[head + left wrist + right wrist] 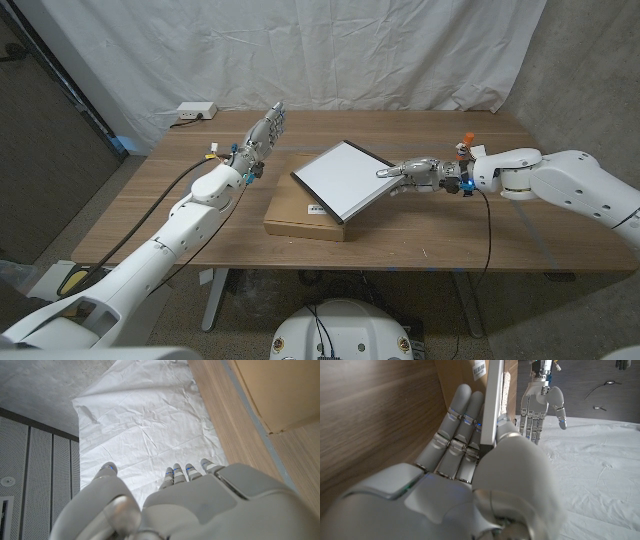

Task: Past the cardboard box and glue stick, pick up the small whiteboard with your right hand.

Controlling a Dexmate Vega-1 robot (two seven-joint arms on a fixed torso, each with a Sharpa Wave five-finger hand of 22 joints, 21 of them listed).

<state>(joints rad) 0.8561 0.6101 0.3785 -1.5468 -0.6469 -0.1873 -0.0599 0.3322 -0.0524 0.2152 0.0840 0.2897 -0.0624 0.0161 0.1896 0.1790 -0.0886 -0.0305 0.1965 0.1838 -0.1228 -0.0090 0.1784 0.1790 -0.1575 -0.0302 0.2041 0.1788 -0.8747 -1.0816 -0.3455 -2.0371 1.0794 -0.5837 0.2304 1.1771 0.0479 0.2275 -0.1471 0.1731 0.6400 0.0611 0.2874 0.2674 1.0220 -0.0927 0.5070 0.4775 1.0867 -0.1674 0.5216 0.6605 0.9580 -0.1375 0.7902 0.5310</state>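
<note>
The small whiteboard (pixel 340 178), white with a dark frame, is tilted, its right side raised above the flat cardboard box (pixel 300 218) in the middle of the table. My right hand (pixel 415 173) grips the board's right edge. In the right wrist view the thumb and fingers of that hand (pixel 470 475) pinch the thin edge of the whiteboard (pixel 492 405), with the box (pixel 470 375) beyond it. A glue stick (pixel 464 147) with an orange cap stands just behind my right wrist. My left hand (pixel 262 135) is held up open over the table's back left, fingers spread, also seen as the left hand (pixel 540 405).
A white power strip (pixel 195 112) lies at the table's back left corner, and a white curtain (pixel 330 50) hangs behind. A black cable runs from my right wrist down past the table's front edge (pixel 489 262). The left wrist view shows a box corner (pixel 270 390).
</note>
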